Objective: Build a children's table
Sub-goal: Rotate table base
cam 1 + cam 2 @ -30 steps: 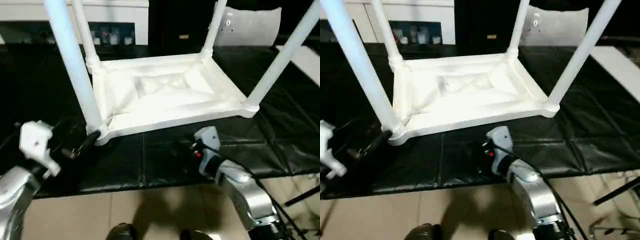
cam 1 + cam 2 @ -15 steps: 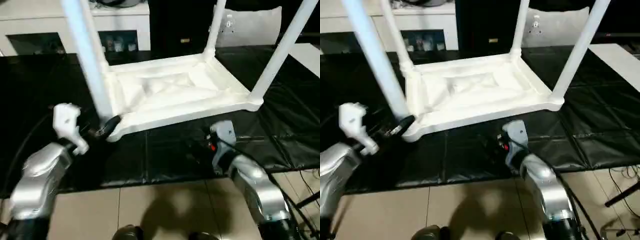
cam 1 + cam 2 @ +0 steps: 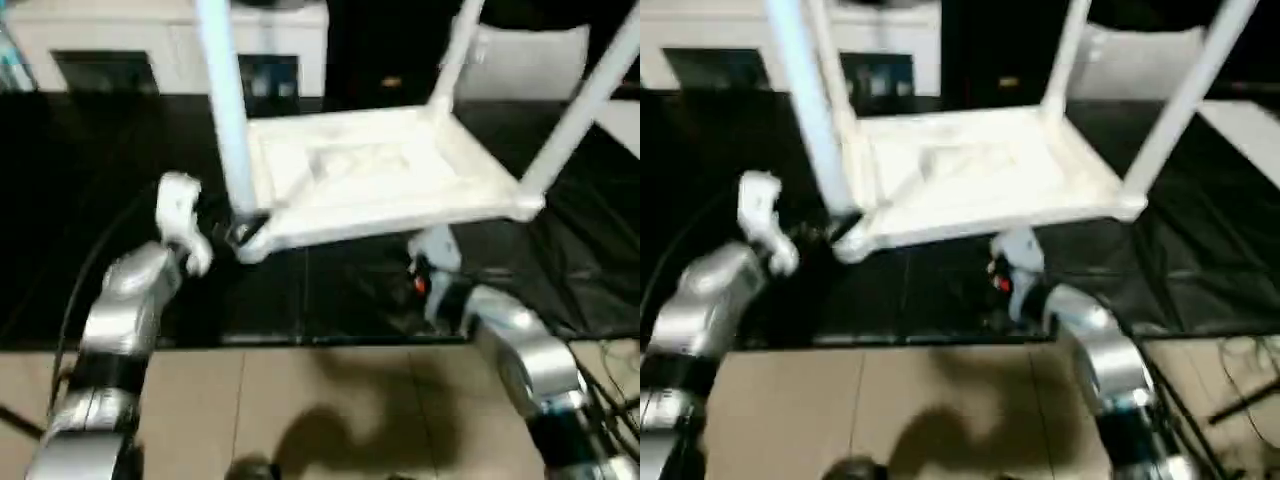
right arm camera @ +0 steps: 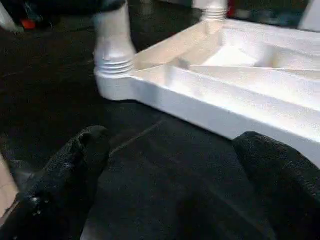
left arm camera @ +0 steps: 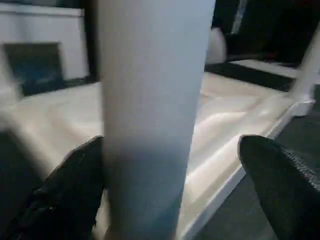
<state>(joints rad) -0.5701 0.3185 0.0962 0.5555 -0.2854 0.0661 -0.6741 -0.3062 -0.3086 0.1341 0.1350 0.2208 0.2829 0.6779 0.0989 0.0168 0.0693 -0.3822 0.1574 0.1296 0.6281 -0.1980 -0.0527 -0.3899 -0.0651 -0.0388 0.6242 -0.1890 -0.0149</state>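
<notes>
Though the table (image 3: 380, 180) lies upside down on the black surface (image 3: 120, 200), all four legs already stand in its corner sockets, pointing up; the near-left leg (image 3: 225, 110), the far-left leg (image 3: 830, 80), the far-right leg (image 3: 455, 60) and the near-right leg (image 3: 585, 110) all rise past the top of the head views; so the fitting of legs looks done, or nearly so. The left claw (image 5: 165, 200) stands wide with the near-left leg between its fingers (image 5: 75, 185), just above the socket; whether the pads touch the leg cannot be told, and it grips nothing yet. The right claw (image 4: 175, 185) is also wide and empty, low over the surface just in front of the table's near edge (image 4: 210, 115), with the threaded collar of the near-left leg (image 4: 114, 65) in sight. What seems left is to check or tighten that leg, then turn the table onto its feet; the head views are too blurred to judge how firmly each leg sits.
</notes>
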